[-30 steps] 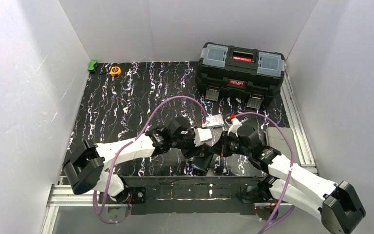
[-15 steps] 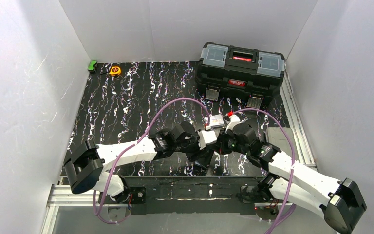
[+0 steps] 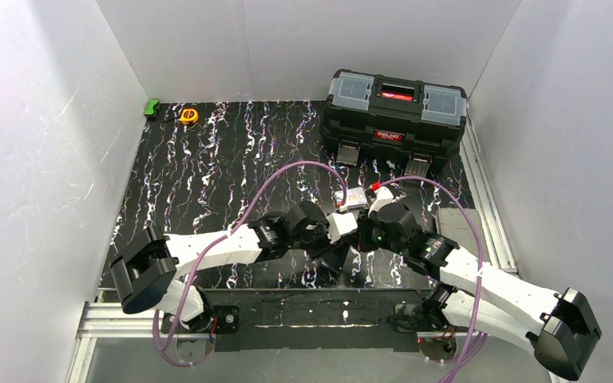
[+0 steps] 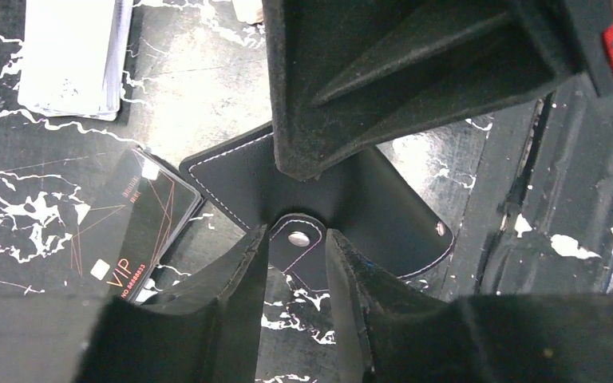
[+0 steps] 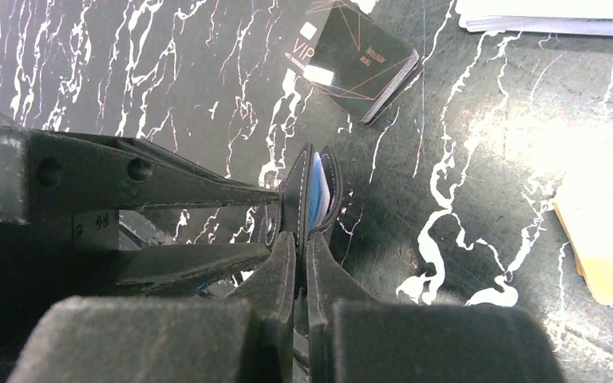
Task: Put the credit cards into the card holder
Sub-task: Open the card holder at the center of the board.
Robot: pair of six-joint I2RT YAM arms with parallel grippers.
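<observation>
The card holder (image 4: 375, 207), black leather with white stitching, stands on edge on the table, its blue sleeves (image 5: 317, 199) showing. My right gripper (image 5: 301, 239) is shut on its edge; those fingers (image 4: 351, 96) fill the top of the left wrist view. My left gripper (image 4: 297, 235) is narrowly open, a finger close on each side of the holder's clasp tab (image 4: 299, 239). Credit cards lie around it: a black VIP stack (image 4: 140, 223) (image 5: 355, 64), a white stack (image 4: 72, 56) (image 5: 551, 16) (image 3: 355, 197), and an orange-yellow stack (image 5: 607, 247).
A large black toolbox (image 3: 395, 116) stands at the back right. A yellow tape measure (image 3: 188, 116) and a green object (image 3: 152, 107) lie at the back left corner. A grey pad (image 3: 455, 223) lies right of the grippers. White walls enclose the table.
My left arm has reached further right, up to the right gripper, and its jaws have narrowed around the clasp tab. The right gripper has shifted slightly left, still shut on the holder.
</observation>
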